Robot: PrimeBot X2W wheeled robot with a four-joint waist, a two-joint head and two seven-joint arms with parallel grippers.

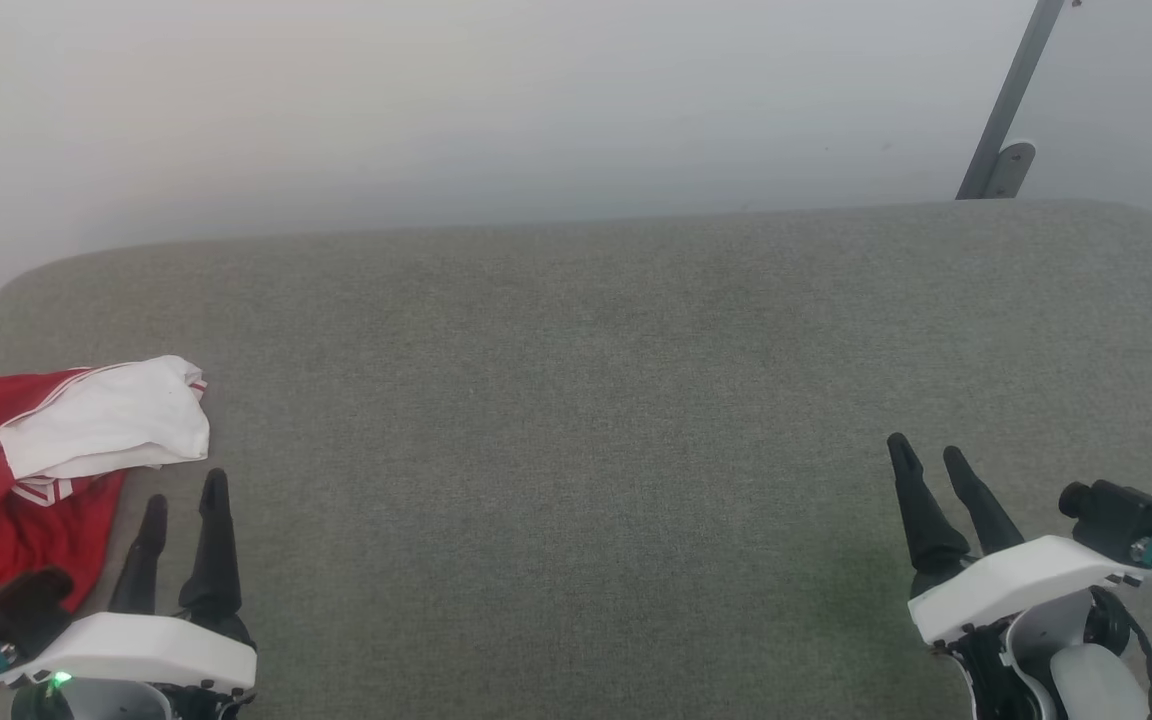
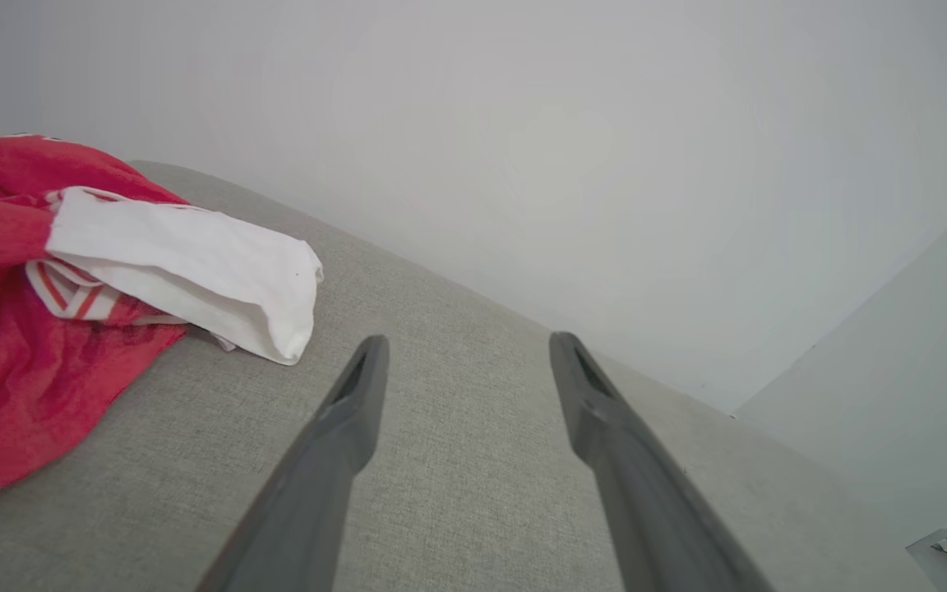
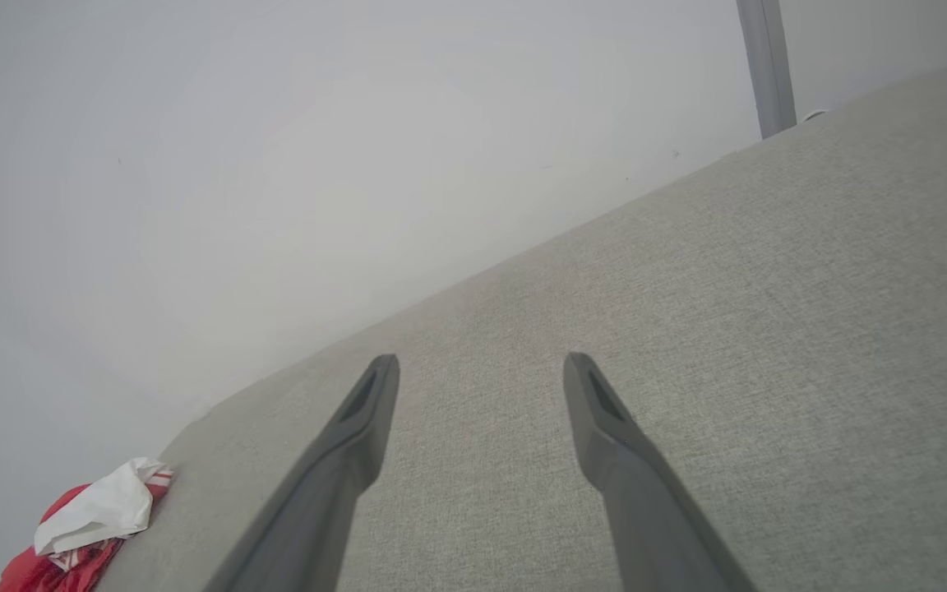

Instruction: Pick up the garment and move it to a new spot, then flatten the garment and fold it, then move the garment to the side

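Garment (image 1: 26, 490) lies bunched at the left end of the grey fabric-covered table (image 1: 576, 380), and part of it runs off the left side of the head view. Its red body is crumpled. A white sleeve (image 1: 106, 420) is folded over the top of the heap, with red-and-white striped trim (image 2: 71, 298) showing just under it.

The left gripper (image 1: 185, 488) sits at the near left of the table, just beside the garment and to its right. Its two dark fingers are spread wide with nothing between them. In the left wrist view the sleeve's end is near the left finger but apart from it.

The right gripper (image 1: 926, 446) is well apart from the garment, at the near right of the table over bare fabric. Its fingers are also spread wide and hold nothing. Neither gripper's fingertips touch the table.

A pale wall (image 1: 436, 100) stands behind the table, and a slanted grey pole (image 1: 1011, 100) rises at the far right.
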